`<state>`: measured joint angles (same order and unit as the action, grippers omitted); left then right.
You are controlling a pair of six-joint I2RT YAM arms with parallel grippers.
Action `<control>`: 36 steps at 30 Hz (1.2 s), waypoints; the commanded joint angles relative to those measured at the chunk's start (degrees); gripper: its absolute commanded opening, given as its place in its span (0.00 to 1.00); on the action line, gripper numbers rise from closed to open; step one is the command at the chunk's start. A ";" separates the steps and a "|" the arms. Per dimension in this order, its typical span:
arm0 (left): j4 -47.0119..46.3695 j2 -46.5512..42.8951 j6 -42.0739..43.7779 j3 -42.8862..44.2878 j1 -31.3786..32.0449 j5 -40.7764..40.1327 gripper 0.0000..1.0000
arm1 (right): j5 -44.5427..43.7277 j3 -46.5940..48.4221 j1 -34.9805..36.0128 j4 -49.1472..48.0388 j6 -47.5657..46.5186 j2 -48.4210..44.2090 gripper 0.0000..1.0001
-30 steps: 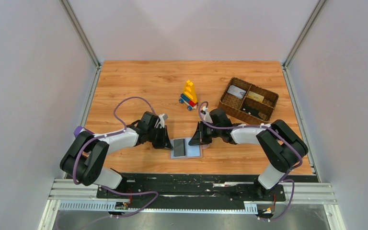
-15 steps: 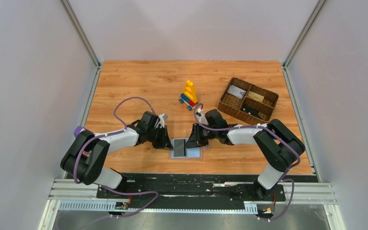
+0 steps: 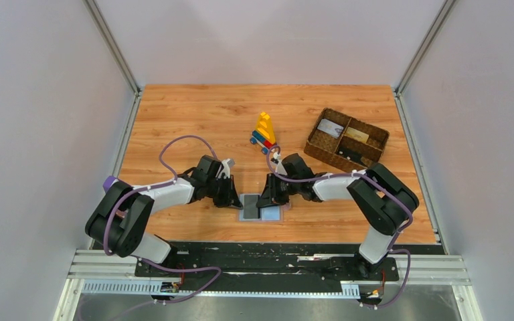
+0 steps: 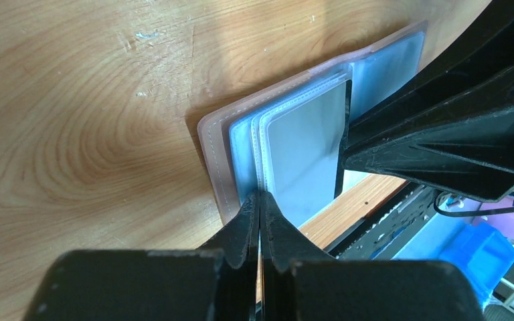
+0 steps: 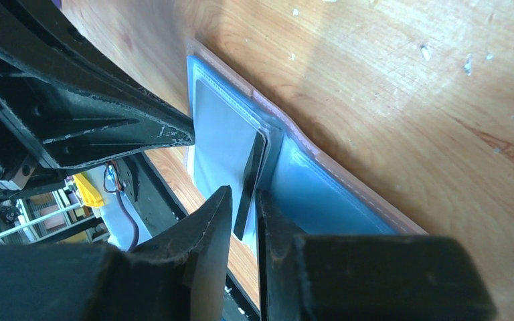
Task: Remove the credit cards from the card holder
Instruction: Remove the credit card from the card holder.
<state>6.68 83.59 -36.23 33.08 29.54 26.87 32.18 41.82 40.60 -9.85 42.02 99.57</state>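
Covered further on its right panel since a second ago: card holder [image 3: 271, 214], open flat near middle of table's front edge. Black card [image 5: 249, 180] tipped up by fold, straddled by narrowly parted right gripper [image 5: 242, 194]. Left gripper [image 4: 260, 199] shut, pressing left edge. Best to close squarely, draw rightward, keep pin firm.

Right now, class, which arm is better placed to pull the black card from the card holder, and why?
Right. The right tool stands slightly open astride the black card, which pokes from the card holder; the left tool is shut at its edge.
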 commanded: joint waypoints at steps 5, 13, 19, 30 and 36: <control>1.73 1.73 0.41 -1.58 0.16 -3.48 0.02 | 0.04 1.50 0.47 -2.82 0.71 1.26 0.11; 3.18 2.10 0.49 -1.42 0.17 -5.03 0.02 | 3.04 -1.22 -0.61 -7.49 0.55 0.04 0.00; 4.81 1.95 0.88 -0.75 0.16 -6.60 0.02 | 4.70 -3.68 -3.15 -8.26 -0.61 -2.19 0.00; 5.98 1.07 0.98 -0.16 0.11 -6.91 0.02 | 5.42 -5.17 -5.78 -4.68 -3.64 -6.23 0.00; 7.66 -2.64 0.45 2.13 0.19 -4.46 0.17 | 2.86 -4.39 -7.02 2.59 -7.23 -11.34 0.00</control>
<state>8.86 83.46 -37.01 33.98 29.56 25.67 36.75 36.71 34.26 -10.81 39.07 92.68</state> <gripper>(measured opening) 0.135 0.011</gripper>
